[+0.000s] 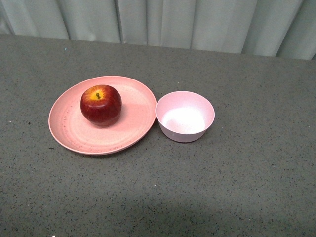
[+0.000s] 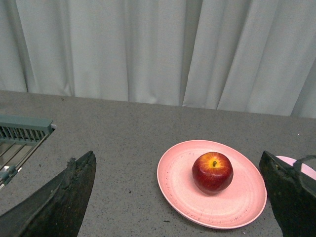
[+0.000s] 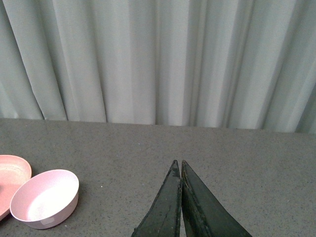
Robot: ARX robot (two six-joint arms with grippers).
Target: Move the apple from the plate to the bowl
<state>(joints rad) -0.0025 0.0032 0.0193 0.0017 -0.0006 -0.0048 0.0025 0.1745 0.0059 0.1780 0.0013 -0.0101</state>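
Observation:
The dark-red apple [image 1: 101, 104] with a yellow patch at its stem sits upright on the wide salmon-pink plate [image 1: 74, 133], left of centre on the table. The small pale-pink bowl [image 1: 185, 116] stands empty just right of the plate, almost touching its rim. Neither arm shows in the front view. In the left wrist view my left gripper [image 2: 178, 159] is open wide, its dark fingers [image 2: 64, 197] apart, with the apple [image 2: 212, 172] and plate [image 2: 177, 190] ahead between them. In the right wrist view my right gripper [image 3: 178, 164] is shut and empty, the bowl [image 3: 47, 198] off to its side.
A grey speckled tabletop [image 1: 247, 187] carries everything, backed by a pale curtain [image 1: 163, 19]. A grey slotted metal fixture [image 2: 22, 133] sits at the table's edge in the left wrist view.

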